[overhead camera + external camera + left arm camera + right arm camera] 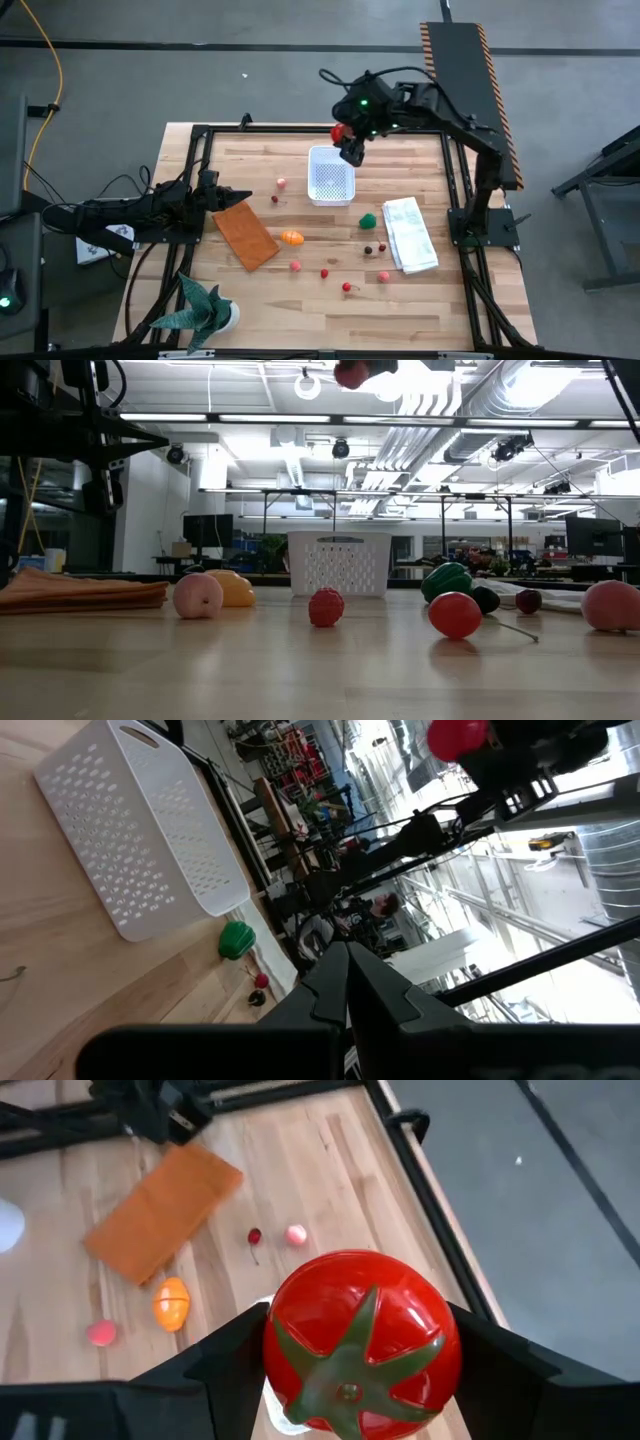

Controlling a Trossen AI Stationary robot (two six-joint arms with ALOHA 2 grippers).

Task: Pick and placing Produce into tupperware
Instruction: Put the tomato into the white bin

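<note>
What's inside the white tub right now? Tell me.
Nothing shows inside the white tub from above. The tomato sits gripped in the right tool above its far edge, hiding a little of that rim.

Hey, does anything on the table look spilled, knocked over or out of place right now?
Nothing stands out. The tub sits upright, the loose produce lies scattered on the table, and the right claw holds the tomato above the tub's far edge. The orange cloth lies askew but flat.
</note>
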